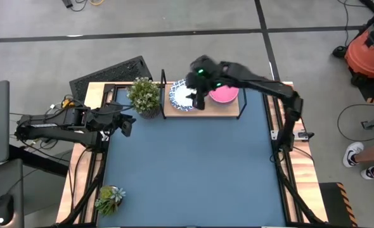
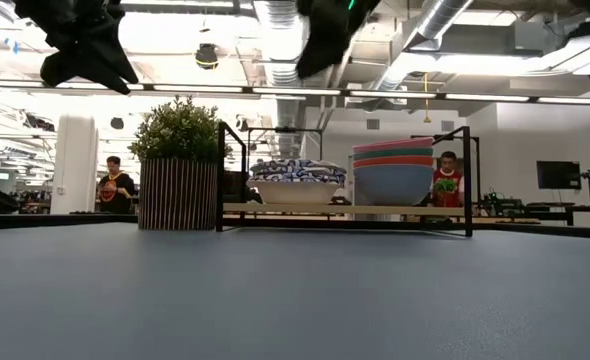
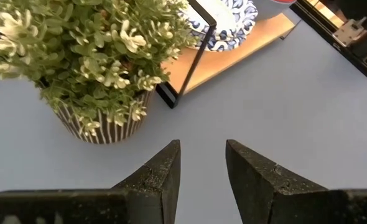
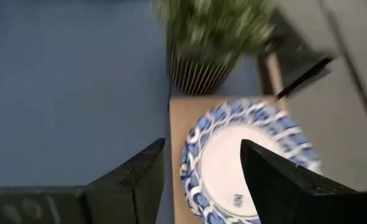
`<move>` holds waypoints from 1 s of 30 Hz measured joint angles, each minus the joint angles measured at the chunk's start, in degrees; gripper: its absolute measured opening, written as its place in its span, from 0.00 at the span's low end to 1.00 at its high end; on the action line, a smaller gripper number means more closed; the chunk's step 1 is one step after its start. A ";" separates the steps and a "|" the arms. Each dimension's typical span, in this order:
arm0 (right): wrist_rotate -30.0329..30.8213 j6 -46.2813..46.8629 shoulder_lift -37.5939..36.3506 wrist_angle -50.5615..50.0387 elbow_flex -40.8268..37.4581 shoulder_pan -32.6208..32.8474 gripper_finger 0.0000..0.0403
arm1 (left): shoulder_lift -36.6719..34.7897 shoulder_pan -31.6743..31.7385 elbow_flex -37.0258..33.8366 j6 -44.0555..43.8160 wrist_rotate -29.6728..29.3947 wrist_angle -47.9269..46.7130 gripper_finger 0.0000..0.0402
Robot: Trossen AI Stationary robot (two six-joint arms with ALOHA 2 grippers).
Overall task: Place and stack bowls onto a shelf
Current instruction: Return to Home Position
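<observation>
Right gripper [image 1: 198, 98]: high over the shelf [image 1: 206, 112], above the blue patterned bowls [image 1: 179, 96]; fingers [image 4: 134, 186] spread apart, clamped on nothing, well clear of the bowls in the low view.
Left gripper [image 1: 125, 125]: near the table's left edge, close to the big potted plant [image 1: 144, 95]; fingers [image 3: 158, 180] apart, empty.
Hidden in the high view: part of the patterned bowls and the left edge of the pink bowl [image 1: 225, 95], covered by the right arm; whatever sits beneath the pink bowl, not visible from above.
Cut off in the low view: both arms, only dark lower parts showing at the top edge.
Hard to make out: the big plant in the right wrist view, smeared; the exact number of bowls in the coloured stack [image 2: 392, 172].
Shelf: at the table's far edge, light board between black end posts, just right of the big plant.
Shelf, left part: blue patterned bowls, nested upright on the board, two patterned rims one above the other.
Shelf, right part: coloured stack, pink rim on top, teal bands under it, blue-grey body lowest; just beside the patterned bowls, not touching.
Table [image 1: 193, 164]: blue top, small potted plant [image 1: 109, 199] at the near-left corner.
Beyond the table: two people [image 2: 112, 185] in the room behind, in the low view; a pair of shoes [image 1: 358, 157] at the right edge of the high view.
</observation>
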 joint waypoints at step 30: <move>-1.05 21.91 -63.47 24.36 -51.90 1.42 0.56 | -2.35 -0.17 0.00 17.86 3.14 13.19 0.28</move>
